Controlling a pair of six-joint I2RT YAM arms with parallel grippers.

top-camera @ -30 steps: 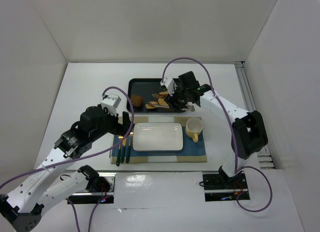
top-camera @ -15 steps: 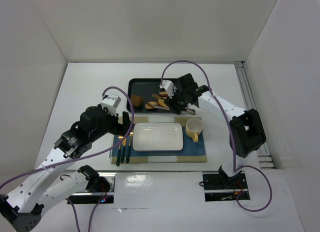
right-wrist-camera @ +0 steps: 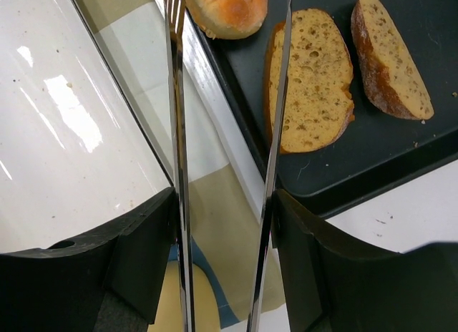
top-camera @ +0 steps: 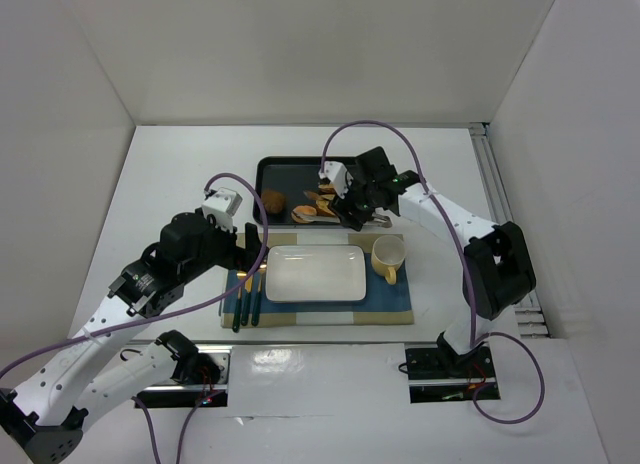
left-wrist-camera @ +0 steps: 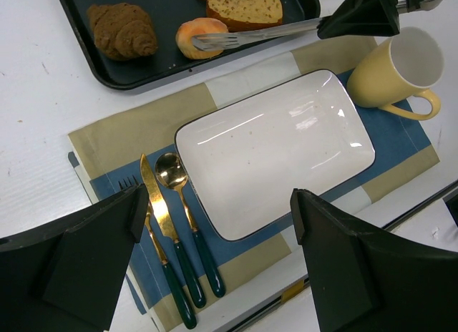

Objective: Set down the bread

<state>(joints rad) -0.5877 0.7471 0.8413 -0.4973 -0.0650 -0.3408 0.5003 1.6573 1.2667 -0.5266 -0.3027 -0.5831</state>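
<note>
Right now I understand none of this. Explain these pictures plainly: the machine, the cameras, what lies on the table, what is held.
These are two robot arms bolted to a table. One picture looks down from above; the other two come from a camera on each wrist. A dark tray holds a croissant, a bun and bread slices. Nearer the arms, a placemat carries a white plate, a yellow mug and cutlery. The right gripper grips metal tongs, their tips over the tray. The left gripper is open and empty, above the placemat.

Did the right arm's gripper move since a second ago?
Yes, a little. The right gripper has slid left over the black tray, carrying its tongs toward the round bun.
</note>
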